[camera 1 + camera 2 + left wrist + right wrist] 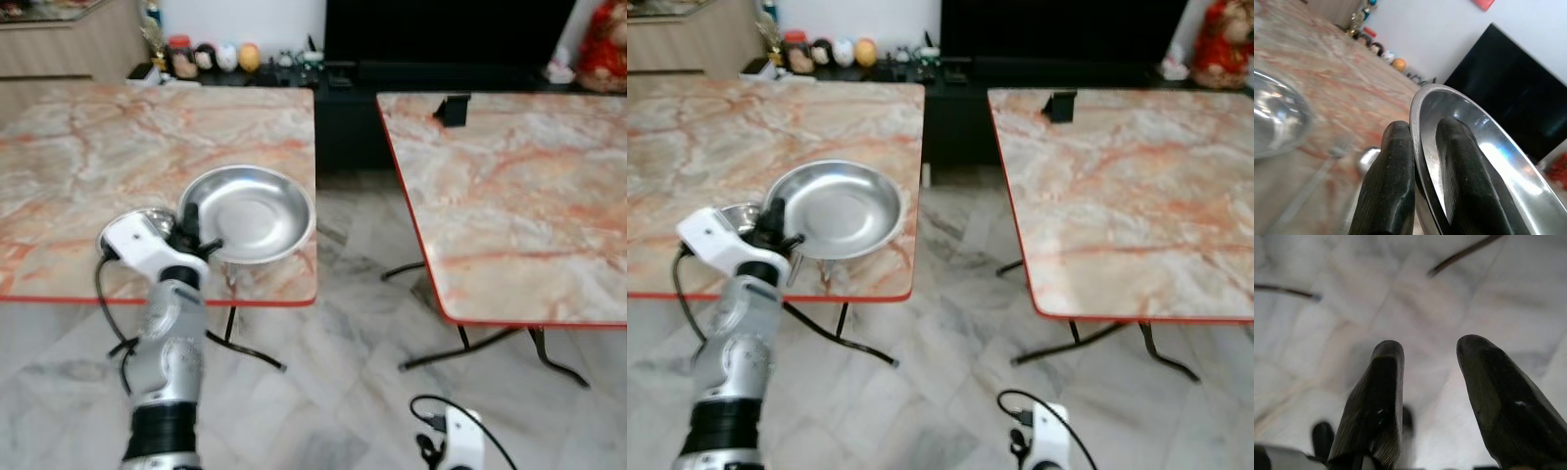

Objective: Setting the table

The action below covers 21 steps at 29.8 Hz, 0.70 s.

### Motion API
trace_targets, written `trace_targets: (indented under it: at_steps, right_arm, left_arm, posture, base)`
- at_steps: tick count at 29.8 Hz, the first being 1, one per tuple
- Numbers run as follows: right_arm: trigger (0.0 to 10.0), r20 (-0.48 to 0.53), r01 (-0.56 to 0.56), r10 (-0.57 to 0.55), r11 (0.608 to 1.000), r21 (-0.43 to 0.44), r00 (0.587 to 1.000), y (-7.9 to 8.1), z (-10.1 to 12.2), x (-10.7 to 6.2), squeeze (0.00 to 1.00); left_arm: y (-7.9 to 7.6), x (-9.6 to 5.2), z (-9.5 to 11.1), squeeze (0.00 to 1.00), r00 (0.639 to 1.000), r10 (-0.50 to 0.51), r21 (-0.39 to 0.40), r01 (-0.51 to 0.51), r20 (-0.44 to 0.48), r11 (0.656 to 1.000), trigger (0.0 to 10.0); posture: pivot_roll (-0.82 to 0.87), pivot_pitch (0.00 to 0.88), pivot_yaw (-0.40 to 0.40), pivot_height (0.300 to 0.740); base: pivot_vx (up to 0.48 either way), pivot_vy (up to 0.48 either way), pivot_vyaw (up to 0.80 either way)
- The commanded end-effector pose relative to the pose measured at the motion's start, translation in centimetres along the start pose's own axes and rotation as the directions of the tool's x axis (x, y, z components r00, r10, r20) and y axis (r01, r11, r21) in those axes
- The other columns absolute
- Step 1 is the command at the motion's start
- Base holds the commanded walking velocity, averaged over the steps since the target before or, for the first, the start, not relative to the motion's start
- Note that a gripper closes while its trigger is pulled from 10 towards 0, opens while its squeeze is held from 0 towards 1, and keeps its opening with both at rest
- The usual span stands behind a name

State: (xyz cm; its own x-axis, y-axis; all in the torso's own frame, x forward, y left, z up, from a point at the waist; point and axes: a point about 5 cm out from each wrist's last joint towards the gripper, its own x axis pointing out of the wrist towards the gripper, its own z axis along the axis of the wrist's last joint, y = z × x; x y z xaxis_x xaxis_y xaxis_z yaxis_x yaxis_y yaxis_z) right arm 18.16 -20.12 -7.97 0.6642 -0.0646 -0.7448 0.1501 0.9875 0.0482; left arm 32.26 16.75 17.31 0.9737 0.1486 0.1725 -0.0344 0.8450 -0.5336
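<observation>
Two marble-look counters w/ red edging here, one on the left (88,166) and one on the right (519,196), w/ a gap of pale tiled floor (343,343) between them; the left gripper (193,231) is up at the near right corner of the left counter, jaws pinching the rim of a shiny steel plate (253,211), one finger (1393,181) on the outside of the rim and the other on the inside; the plate sits over that corner, tilted a bit toward the camera imo, though I can't tell if its far edge is touching the counter or not. Just beside the gripper, on its left, there's a smaller steel bowl (149,221) on the counter, mostly hidden behind the white wrist block; the left wrist view also catches what looks like a spoon (1359,159) lying on the counter, but it's too blurry to be sure.

Right gripper (1427,387) hangs low by the floor, jaws spread w/ nothing between them, just tiles below. On the far edge of the right counter there's a small black object (452,108); behind both counters is a dark tv unit (441,39) w/ a row of little figurines (211,56) on the left.
</observation>
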Motion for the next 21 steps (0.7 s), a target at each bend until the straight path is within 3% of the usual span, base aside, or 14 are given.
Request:
trace_targets:
  at_steps: [1, 21]
  right_arm:
    - [10.0, -0.015, -0.006, 0.006, 1.0, 0.003, 1.0, 0.43, -0.45, -0.05, 0.0]
    - [10.0, -0.025, -0.001, 0.002, 1.0, 0.015, 1.0, 0.42, -0.61, -0.08, 0.0]
  left_arm:
    - [0.16, 0.17, 0.62, 0.0, 1.0, 0.002, 0.022, -0.002, 0.017, 1.0, 10.0]
    - [0.04, 0.17, 0.44, 0.0, 1.0, -0.004, 0.029, 0.004, 0.012, 1.0, 10.0]
  posture:
    - [0.05, 0.0, -0.037, 0.74]
    - [0.05, 0.0, -0.038, 0.74]
  base:
    - [0.0, -0.48, 0.0]
    - [0.0, -0.48, 0.0]
